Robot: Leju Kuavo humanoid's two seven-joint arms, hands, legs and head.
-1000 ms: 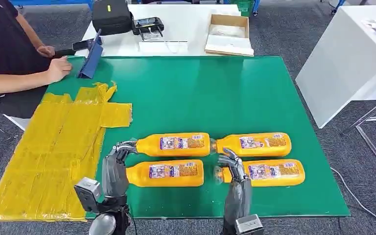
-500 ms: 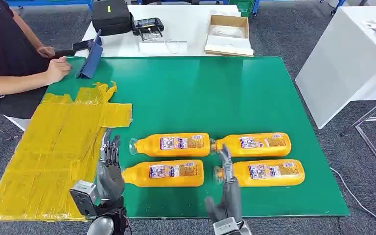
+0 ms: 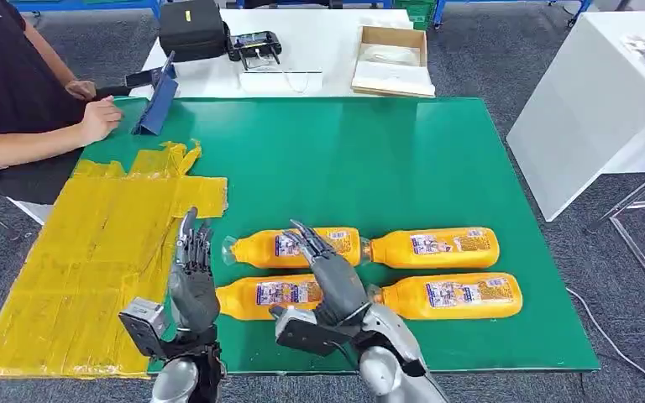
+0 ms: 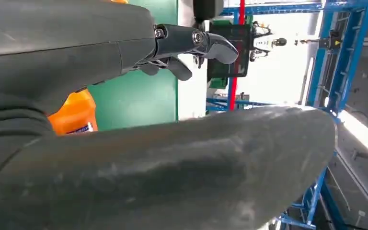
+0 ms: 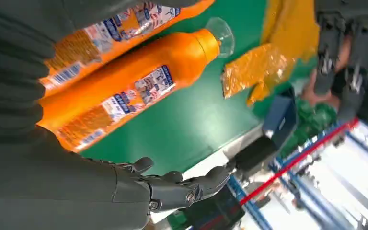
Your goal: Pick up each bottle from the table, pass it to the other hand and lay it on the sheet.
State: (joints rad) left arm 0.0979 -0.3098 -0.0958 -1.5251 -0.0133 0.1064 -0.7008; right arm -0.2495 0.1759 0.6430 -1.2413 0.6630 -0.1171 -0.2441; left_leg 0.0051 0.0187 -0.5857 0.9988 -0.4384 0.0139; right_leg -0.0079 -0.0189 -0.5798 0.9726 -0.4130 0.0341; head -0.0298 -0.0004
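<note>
Head view: both robot hands spread, empty — left robot hand (image 3: 191, 281) at 9 o'clock of the four bottles (image 3: 291, 248) lying on the tabletop (image 3: 369, 159), right robot hand (image 3: 329, 273) over them; a sweep could roll one off.

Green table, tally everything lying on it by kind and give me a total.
Orange plastic bottles with printed labels: 4
Crinkled yellow plastic sheet: 1
Dark blue folded stand at the far left corner: 1
Total: 6
</note>
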